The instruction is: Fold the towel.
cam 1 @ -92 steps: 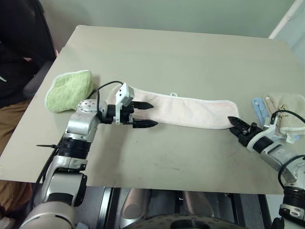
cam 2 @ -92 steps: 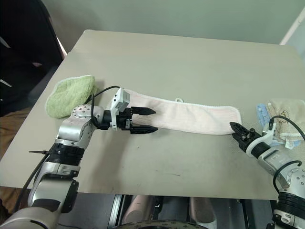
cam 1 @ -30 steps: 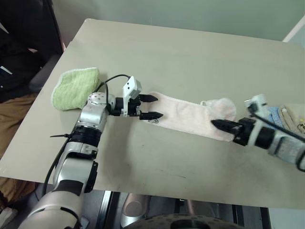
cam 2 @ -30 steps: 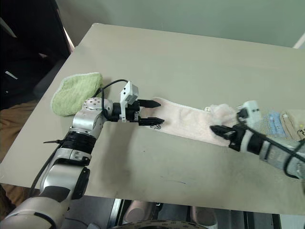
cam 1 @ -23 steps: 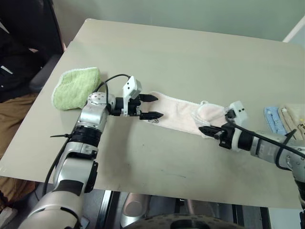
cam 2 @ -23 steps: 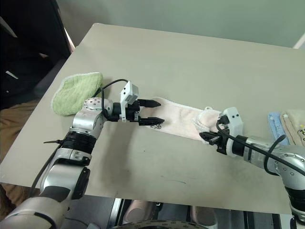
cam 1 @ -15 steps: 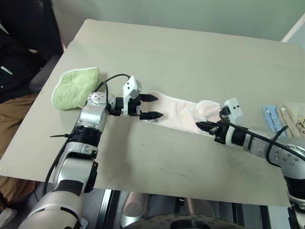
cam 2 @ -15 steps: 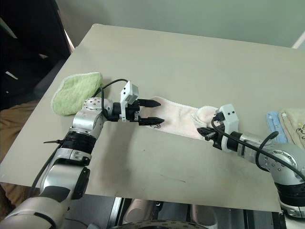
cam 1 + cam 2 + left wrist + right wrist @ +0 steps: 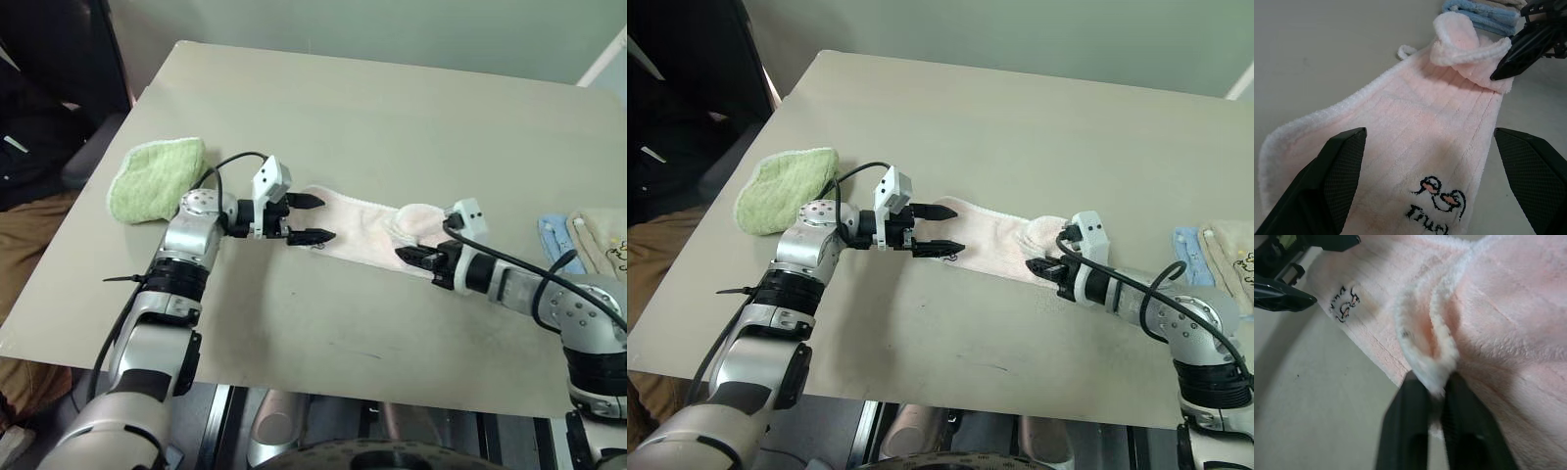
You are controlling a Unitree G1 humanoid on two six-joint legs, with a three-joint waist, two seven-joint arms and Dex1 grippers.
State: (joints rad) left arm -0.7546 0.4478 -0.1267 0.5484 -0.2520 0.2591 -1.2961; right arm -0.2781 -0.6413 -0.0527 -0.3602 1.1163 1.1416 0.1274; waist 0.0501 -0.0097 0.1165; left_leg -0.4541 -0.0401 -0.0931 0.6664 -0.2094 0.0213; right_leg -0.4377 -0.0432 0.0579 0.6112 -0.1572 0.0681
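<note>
**Pink towel half doubled over on table**

From the left: green towel (image 9: pixel 154 180) bunched near the table (image 9: pixel 392 117) edge. Left gripper (image 9: pixel 312 219) hovering over the pink towel's (image 9: pixel 358 233) printed end, fingers (image 9: pixel 1334 176) spread wide, gripping nothing. Towel's far end curled back over itself, hem pinched between the right gripper's (image 9: pixel 411 257) nearly closed fingers (image 9: pixel 1403 431). Blue and beige cloths (image 9: pixel 578 235) at far right.
</note>
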